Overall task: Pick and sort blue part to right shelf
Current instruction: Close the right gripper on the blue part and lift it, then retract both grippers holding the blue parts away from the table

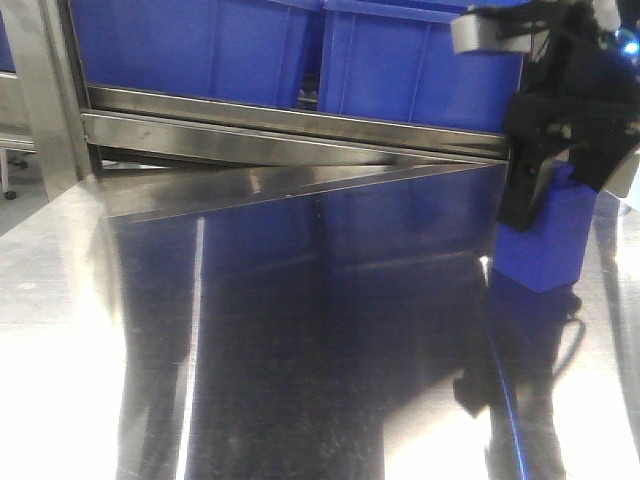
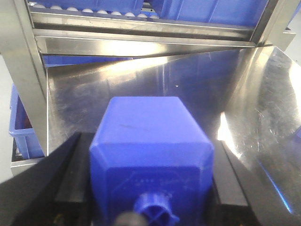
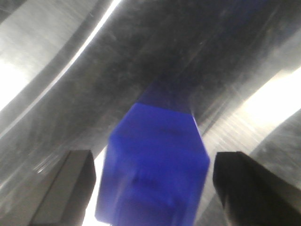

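In the left wrist view a blue block-shaped part point(image 2: 146, 132) fills the gap between the black fingers of my left gripper point(image 2: 150, 188), which is shut on it above the steel table, facing the right shelf point(image 2: 141, 44). My left gripper does not show in the front view. My right gripper point(image 1: 540, 205) is at the table's far right, close to the shelf's steel front rail point(image 1: 300, 125) and blue bins point(image 1: 200, 45). A second blue part point(image 1: 548, 245) appears to stand on the table under it. In the right wrist view my right gripper point(image 3: 153, 188) is open, with gaps on both sides of this part point(image 3: 155, 169).
The shiny steel table point(image 1: 300, 330) runs up to the shelf rail. A steel post point(image 1: 45, 100) stands at the back left. A smaller blue bin point(image 2: 21, 127) sits lower, beyond the table's left edge. Pale rollers point(image 2: 84, 8) line the shelf track.
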Action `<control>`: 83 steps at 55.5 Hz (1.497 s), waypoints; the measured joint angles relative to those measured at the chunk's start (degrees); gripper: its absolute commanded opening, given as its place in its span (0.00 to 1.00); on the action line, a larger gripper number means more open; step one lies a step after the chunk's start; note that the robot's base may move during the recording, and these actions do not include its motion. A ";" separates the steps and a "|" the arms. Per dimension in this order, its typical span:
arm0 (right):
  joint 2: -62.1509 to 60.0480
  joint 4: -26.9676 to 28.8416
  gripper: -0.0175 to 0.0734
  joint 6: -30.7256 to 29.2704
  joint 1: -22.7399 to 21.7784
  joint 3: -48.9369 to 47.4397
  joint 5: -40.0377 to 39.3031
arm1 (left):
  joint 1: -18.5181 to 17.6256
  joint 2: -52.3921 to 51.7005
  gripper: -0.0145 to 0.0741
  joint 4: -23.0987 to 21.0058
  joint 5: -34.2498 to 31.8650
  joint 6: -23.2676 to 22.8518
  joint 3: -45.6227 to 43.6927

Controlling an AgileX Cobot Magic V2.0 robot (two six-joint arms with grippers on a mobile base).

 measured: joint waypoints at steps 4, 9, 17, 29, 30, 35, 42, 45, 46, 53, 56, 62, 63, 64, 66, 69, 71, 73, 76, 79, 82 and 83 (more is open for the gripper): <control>1.34 0.00 0.87 0.00 0.00 0.00 -0.12 | 0.00 0.00 0.45 0.00 0.00 0.00 0.00; 2.22 0.00 0.84 0.00 0.00 0.00 -0.12 | 0.00 0.00 0.45 0.00 0.00 0.00 0.00; 2.50 0.00 0.65 0.00 0.00 -0.02 0.34 | 0.00 0.00 0.45 0.00 0.00 0.00 0.00; 2.50 -0.15 0.39 0.00 0.00 -0.37 1.18 | 0.00 0.00 0.45 0.00 0.00 0.00 0.00; 2.50 -0.15 0.38 0.00 0.00 -0.37 1.30 | 0.00 0.00 0.45 0.00 0.00 0.00 0.00; 2.50 -0.05 0.38 0.15 0.00 -0.37 1.65 | 0.00 0.00 0.45 0.00 0.00 0.00 0.00; 2.00 0.18 0.38 1.28 0.00 -0.37 2.00 | 0.00 -0.50 0.45 0.00 0.40 0.00 0.33; 1.20 0.18 0.38 2.10 0.00 -0.37 1.69 | 0.00 -0.92 0.45 0.00 0.49 0.00 0.90; 0.72 0.18 0.38 2.50 0.00 -0.37 1.52 | 0.00 -1.21 0.45 0.00 0.49 0.00 1.22; -3.05 0.40 0.38 4.44 0.00 0.27 -1.10 | 0.00 -3.71 0.45 0.00 0.38 0.00 3.67; -5.27 0.40 0.38 4.76 0.00 1.29 -2.30 | 0.00 -5.11 0.45 0.00 0.13 0.00 4.98; -9.65 0.43 0.38 5.23 0.00 4.61 -5.27 | 0.00 -8.54 0.45 0.00 -0.70 0.00 7.73; -10.69 0.43 0.38 5.23 0.00 5.47 -5.90 | 0.00 -9.25 0.45 0.00 -0.91 0.00 8.24; -11.77 0.43 0.38 5.39 0.00 6.41 -6.58 | 0.00 -9.91 0.45 0.00 -0.97 0.00 8.73; -13.68 0.43 0.38 5.48 0.00 8.38 -7.66 | 0.00 -11.14 0.45 0.00 -1.12 0.00 9.62; -16.51 0.43 0.38 5.59 0.00 10.92 -9.53 | 0.00 -12.42 0.45 0.00 -1.26 0.00 10.57; -19.14 0.43 0.38 5.72 0.00 12.82 -10.61 | 0.00 -13.11 0.45 0.00 -1.26 0.00 11.10; -20.96 0.53 0.38 5.72 0.00 14.40 -11.63 | 0.00 -13.94 0.45 0.00 -1.26 0.00 11.67; -24.38 0.53 0.38 5.72 0.00 17.36 -13.40 | 0.00 -14.98 0.45 0.00 -1.38 0.00 12.22; -27.93 0.53 0.38 5.72 0.00 20.46 -15.28 | 0.00 -15.86 0.45 0.00 -1.46 0.00 13.12; -31.64 0.53 0.38 5.72 0.00 24.20 -17.14 | 0.00 -16.60 0.45 0.00 -1.71 0.00 13.67; -33.28 0.53 0.38 5.72 0.00 25.15 -17.97 | 0.00 -16.71 0.45 0.00 -1.71 0.00 13.94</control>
